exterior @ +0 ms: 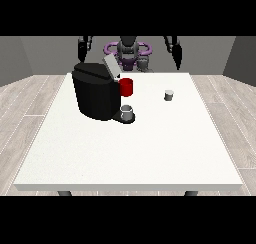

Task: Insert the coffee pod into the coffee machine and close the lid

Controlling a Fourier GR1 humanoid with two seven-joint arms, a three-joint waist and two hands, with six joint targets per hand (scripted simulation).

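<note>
We saw the coffee machine (96,94) standing on the table (130,153), toward the view's left. Its lid (111,66) was tilted up. A cup (127,112) sat on its base at the front. The coffee pod (169,95) stood alone to the view's right, well apart from it.

A matt white tabletop (150,148) carries a matt black plastic-looking coffee machine (95,95) with a dull grey lid (111,67), a grey cup (126,87) and a metallic grey coffee pod (169,95).

White table (150,153), black coffee machine (95,95), small grey pod (169,95)
</note>
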